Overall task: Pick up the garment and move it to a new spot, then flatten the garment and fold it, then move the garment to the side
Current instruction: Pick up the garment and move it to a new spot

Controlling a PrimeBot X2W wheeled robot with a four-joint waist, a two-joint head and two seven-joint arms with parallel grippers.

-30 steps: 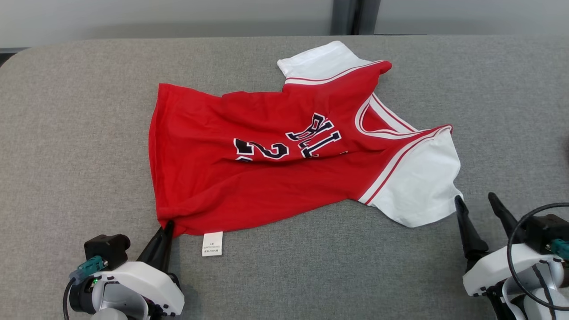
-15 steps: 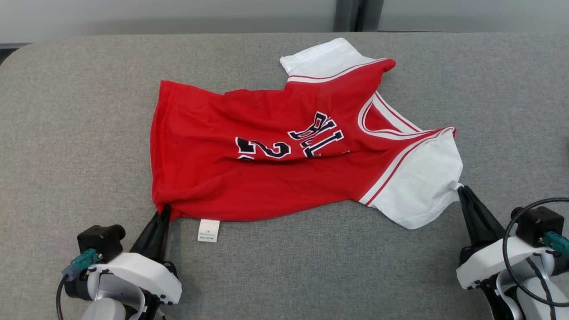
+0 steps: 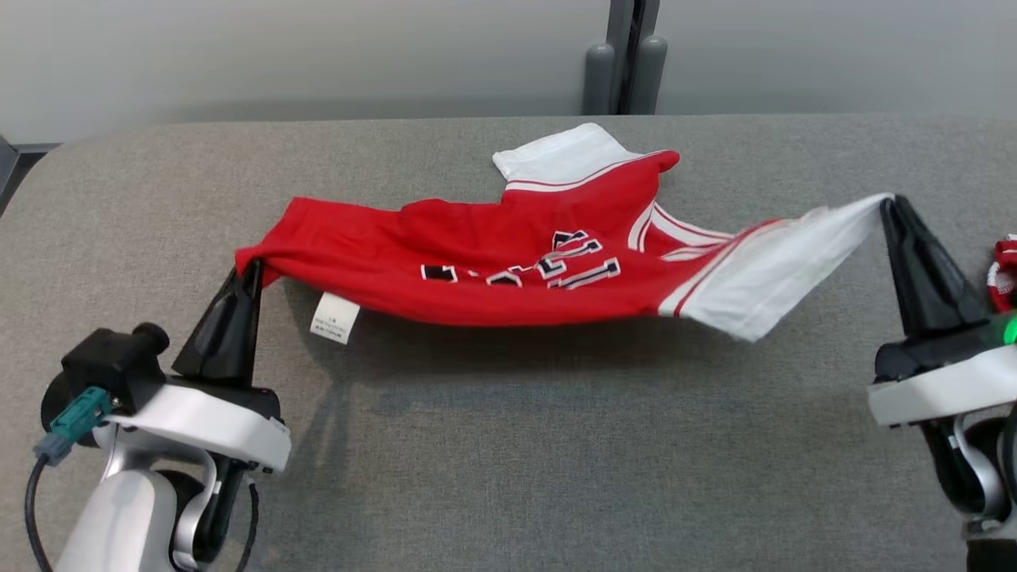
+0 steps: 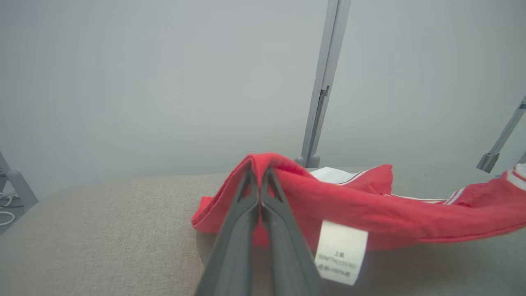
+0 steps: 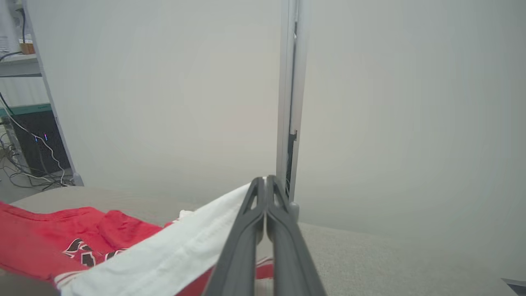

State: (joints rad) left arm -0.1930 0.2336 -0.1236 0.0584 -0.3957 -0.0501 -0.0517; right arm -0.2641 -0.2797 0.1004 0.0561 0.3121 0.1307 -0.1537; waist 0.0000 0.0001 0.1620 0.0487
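Head view shows a red jersey (image 3: 508,262) stretched between both grippers above a grey padded table (image 3: 508,445). The left gripper (image 3: 253,266) is closed on the jersey's near hem corner at the left, its two dark fingers pressed together with red cloth bunched over the tips. The right gripper (image 3: 888,202) is closed on the edge of the near white sleeve (image 3: 786,262), which is drawn out into a taut band toward the right. Between the two grips the near side of the jersey is off the table and sags in the middle, with a shadow on the table beneath it. The far side, with the other white sleeve (image 3: 556,155), appears to lie on the table. The dark letters and numbers on the chest are creased and partly hidden in folds. A white label (image 3: 332,318) hangs from the hem just beside the left gripper. Left wrist view has red cloth wrapped over the closed fingertips and the label dangling to their right. Right wrist view has the white sleeve pinched between the closed fingers, with red cloth trailing to the left. A grey post (image 3: 628,56) stands behind the table against a pale wall (image 3: 318,56).
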